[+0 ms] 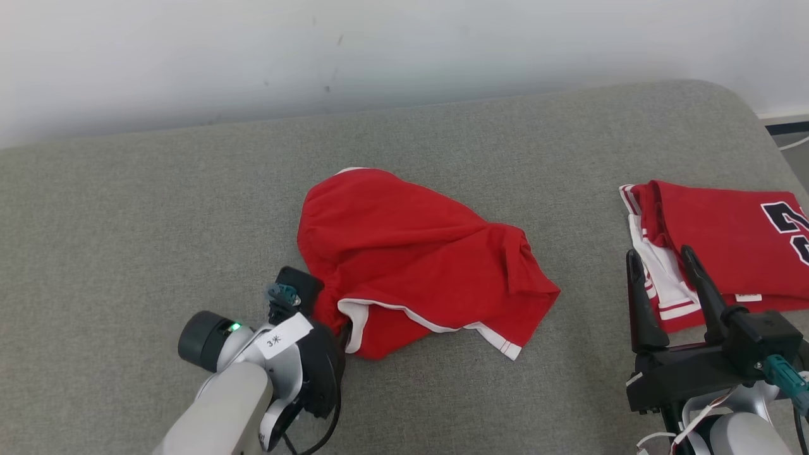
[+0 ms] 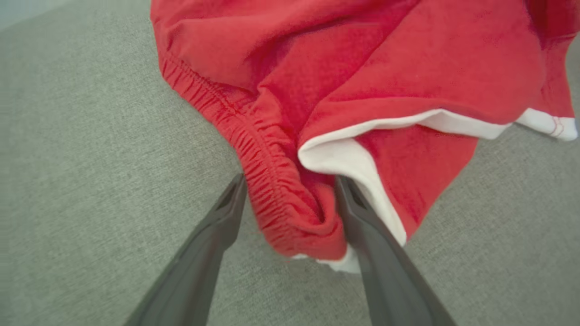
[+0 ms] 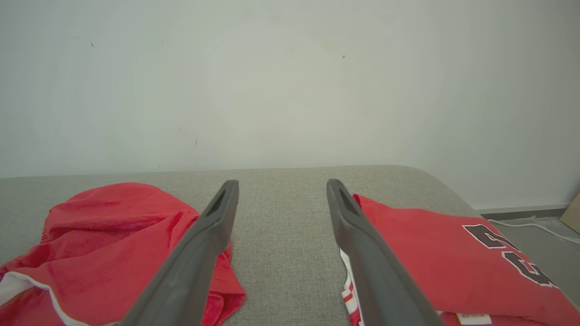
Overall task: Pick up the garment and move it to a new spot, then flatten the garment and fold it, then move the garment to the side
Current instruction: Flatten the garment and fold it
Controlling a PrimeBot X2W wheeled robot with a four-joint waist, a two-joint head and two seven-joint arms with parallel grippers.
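Garment (image 1: pixel 404 253) at cushion (image 1: pixel 126 208) centre, jersey (image 1: pixel 727 240) well to its right (left tool (image 2: pixel 291 181) astride garment's near-left corner)

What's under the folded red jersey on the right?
White fabric with red stripes pokes out beneath the folded red jersey at its left edge, lying on the grey cushion. Whether it is a separate garment or the jersey's own layer is hidden; everything else underneath is covered.

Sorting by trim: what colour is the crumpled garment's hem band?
White hem band on the red garment; clearest in left wrist view.
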